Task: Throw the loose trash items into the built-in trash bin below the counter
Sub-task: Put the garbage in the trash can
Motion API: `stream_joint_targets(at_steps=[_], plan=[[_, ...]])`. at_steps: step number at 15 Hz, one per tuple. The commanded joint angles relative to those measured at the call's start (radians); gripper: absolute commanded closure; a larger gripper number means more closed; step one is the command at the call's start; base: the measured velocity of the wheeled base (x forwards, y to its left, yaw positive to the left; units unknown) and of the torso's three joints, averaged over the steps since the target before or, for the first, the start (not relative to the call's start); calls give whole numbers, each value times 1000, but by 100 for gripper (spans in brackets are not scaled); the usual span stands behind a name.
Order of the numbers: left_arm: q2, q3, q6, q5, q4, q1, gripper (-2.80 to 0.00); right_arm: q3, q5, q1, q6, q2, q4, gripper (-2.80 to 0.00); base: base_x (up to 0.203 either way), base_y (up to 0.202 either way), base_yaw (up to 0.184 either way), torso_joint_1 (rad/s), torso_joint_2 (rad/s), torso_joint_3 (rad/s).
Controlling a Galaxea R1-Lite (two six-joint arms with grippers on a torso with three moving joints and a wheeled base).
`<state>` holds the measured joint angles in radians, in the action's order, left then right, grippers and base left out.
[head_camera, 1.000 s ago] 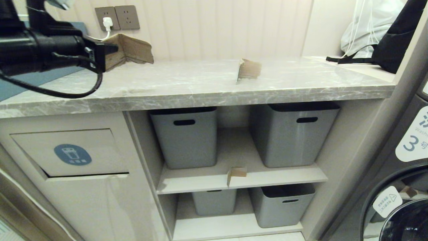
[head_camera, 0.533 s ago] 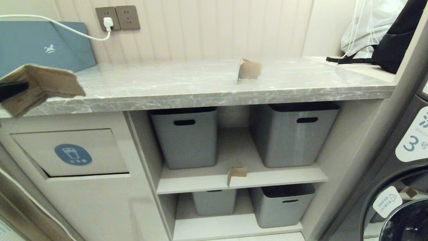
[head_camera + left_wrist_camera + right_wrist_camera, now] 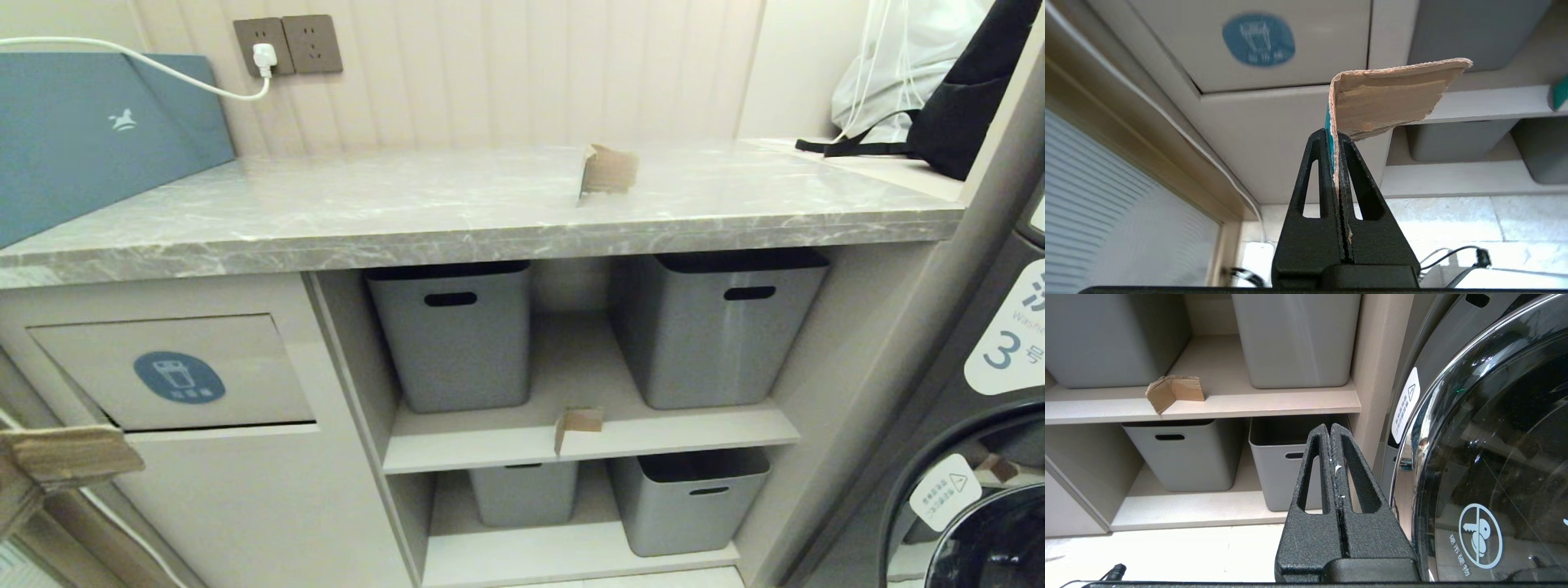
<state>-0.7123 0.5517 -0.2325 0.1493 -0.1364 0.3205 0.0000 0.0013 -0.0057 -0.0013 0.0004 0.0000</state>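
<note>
Now lower | left tool clamped on cardboard scrap | beside trash bin flap, off counter

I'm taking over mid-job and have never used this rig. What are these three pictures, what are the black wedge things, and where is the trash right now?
The wide picture is from the robot's head. The other two come from cameras on its wrists; the black wedges are its claws. The left claw is shut on one cardboard scrap, low beside the bin flap with the blue sticker. In the head view only that scrap shows, at the lower left edge. A second scrap lies on the counter. A third scrap stands on the shelf between the grey tubs. The right claw is shut and empty, parked near the washer door.
</note>
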Motion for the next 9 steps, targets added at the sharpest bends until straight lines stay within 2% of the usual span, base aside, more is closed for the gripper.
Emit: stream_joint_targets(at_steps=[1,5,9], plan=[[-5,-81,19,2,95,18,0,0,0,1,0,0,0,0,0,0,0,0,0,0],[-122,-322,37,4,553,23,0,0,0,1,0,0,0,0,0,0,0,0,0,0],[-254,-363,61,2,685,39,0,0,0,0,0,0,0,0,0,0,0,0,0,0]])
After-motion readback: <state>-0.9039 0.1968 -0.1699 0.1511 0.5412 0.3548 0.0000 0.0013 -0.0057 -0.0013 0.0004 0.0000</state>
